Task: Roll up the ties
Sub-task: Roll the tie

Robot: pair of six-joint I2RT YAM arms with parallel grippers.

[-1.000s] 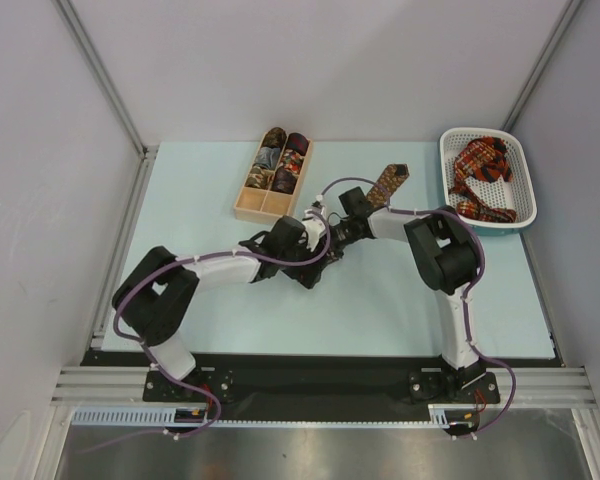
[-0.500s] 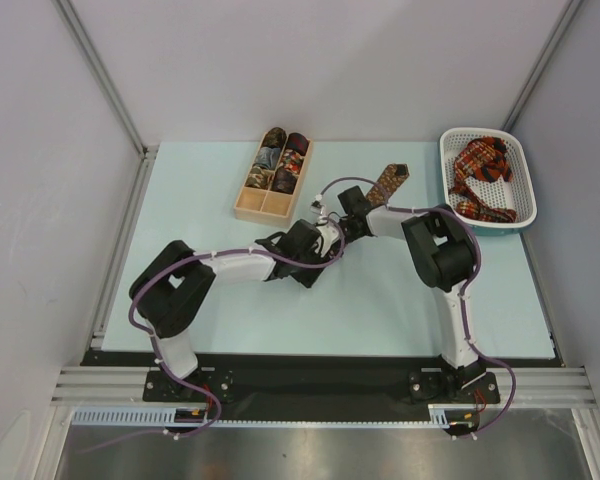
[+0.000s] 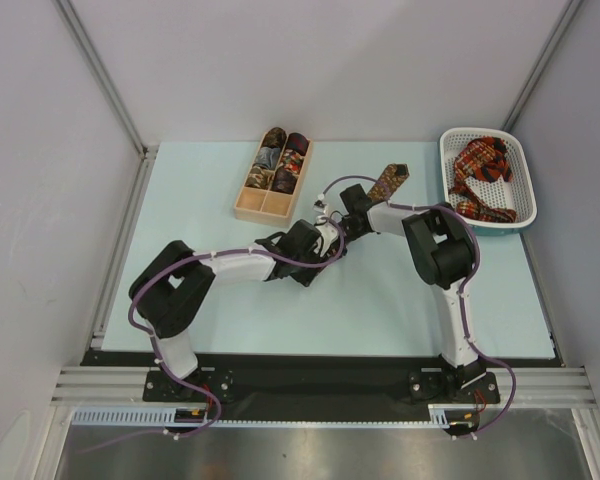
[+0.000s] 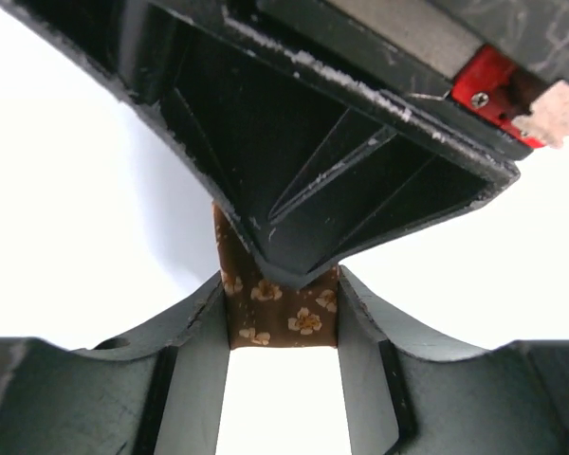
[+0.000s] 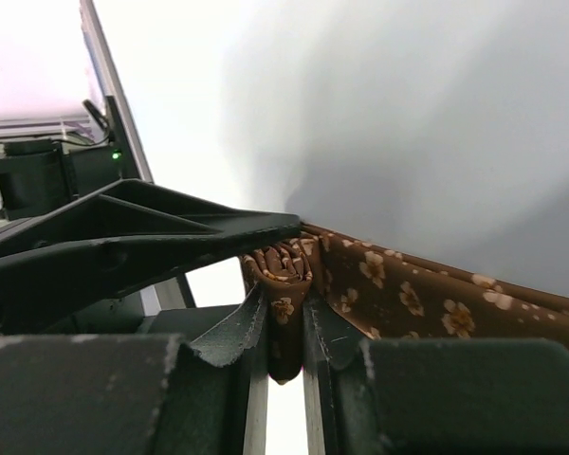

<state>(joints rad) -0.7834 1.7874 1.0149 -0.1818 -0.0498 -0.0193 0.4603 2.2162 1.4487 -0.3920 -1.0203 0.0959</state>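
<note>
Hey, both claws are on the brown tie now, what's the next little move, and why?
Probably turn the right claw to wind on another wrap. It pinches the small rolled end of the brown tie, the left claw is part open around the strip right beside that roll, and a long stretch of the tie lies flat and unrolled beyond the claws.

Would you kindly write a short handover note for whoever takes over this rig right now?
Left claw: part open around the brown tie, next to the right claw.
Right claw: pinching the tie's small rolled start; the rest trails out over the table.
Done: several rolls sit in the box.
To do: finish this roll, then the plaid ties in the basket.
</note>
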